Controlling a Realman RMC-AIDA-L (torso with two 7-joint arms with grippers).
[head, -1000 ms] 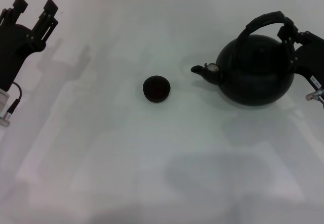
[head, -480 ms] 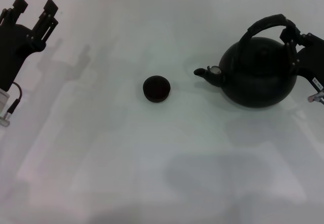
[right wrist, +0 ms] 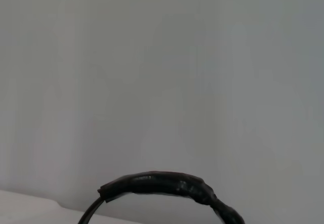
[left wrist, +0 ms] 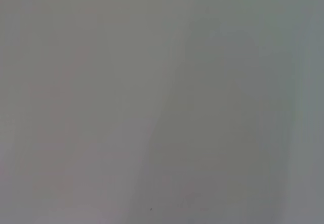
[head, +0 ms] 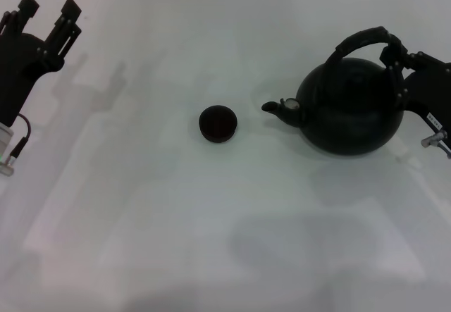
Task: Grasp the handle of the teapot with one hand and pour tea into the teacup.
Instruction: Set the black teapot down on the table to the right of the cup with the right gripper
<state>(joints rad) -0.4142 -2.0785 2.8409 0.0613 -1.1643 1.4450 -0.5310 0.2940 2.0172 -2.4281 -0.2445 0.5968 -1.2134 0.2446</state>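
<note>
My right gripper (head: 396, 53) is clamped on the handle (head: 358, 39), on the side of the teapot (head: 349, 104) away from the teacup (head: 218, 123). I judge the pot heavy, rigid and prone to swing, so that firm handle hold suits. My left gripper (head: 48, 13) is parked well beyond the cup, fingers spread.

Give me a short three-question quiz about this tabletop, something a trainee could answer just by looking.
1. True or false: the teapot's spout points toward the teacup.
2. Which tool is at the handle: A) left tool, B) right tool?
3. Fill in: the teacup sits on the white ____, apart from the teapot.

Key: 1 true; 2 B, it is shut on the handle's rear end, while the left tool is parked open at the far left; 3 table.
</note>
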